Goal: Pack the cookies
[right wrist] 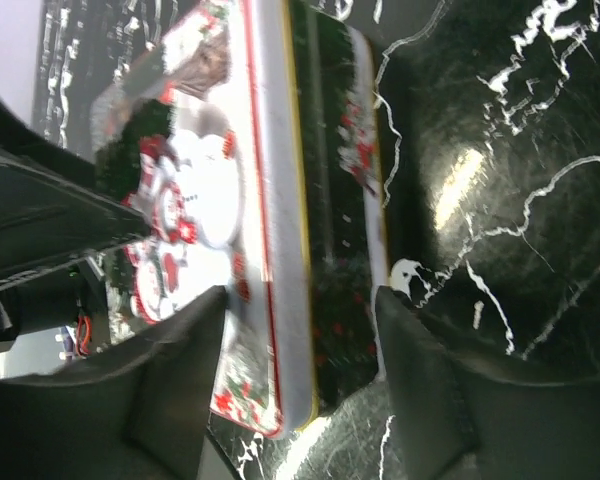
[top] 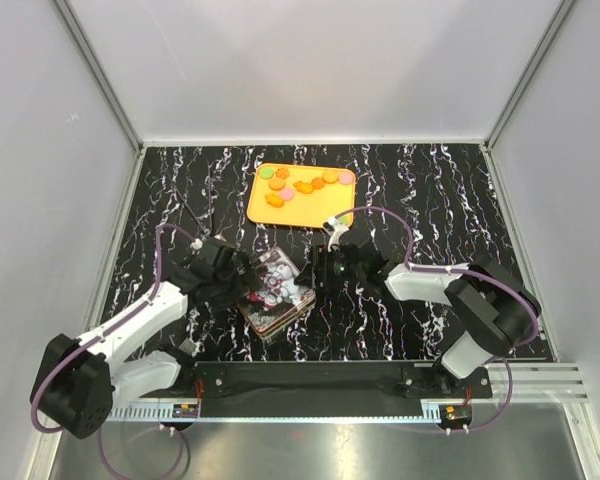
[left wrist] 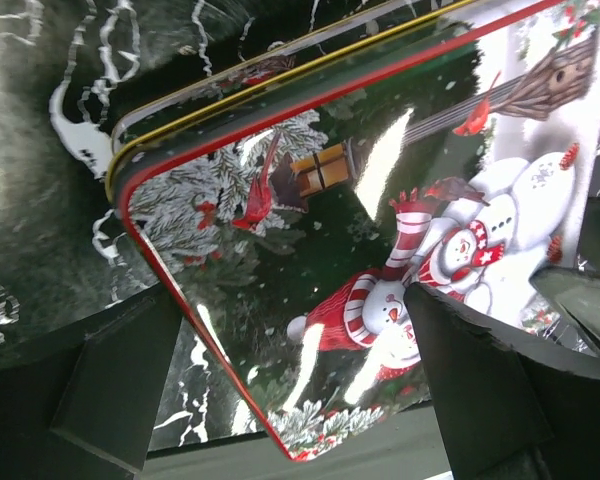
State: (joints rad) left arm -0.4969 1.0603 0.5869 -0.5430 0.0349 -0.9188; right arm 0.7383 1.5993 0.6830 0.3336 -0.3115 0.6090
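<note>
Several cookies (top: 305, 186), orange, pink and green, lie on an orange tray (top: 255, 208) at the back of the table. A snowman-printed tin (top: 277, 292) sits in the middle, its lid (left wrist: 380, 200) slightly askew on the yellow-rimmed base (right wrist: 340, 200). My left gripper (top: 242, 280) is open, its fingers astride a lid corner in the left wrist view (left wrist: 295, 400). My right gripper (top: 325, 268) is at the tin's right side. In the right wrist view (right wrist: 300, 390), one finger is on the lid and the other against the base's bottom edge.
The table is black marble-patterned with grey walls on three sides. The orange tray stands just behind the right gripper. Both arms reach in from the near edge and meet at the tin.
</note>
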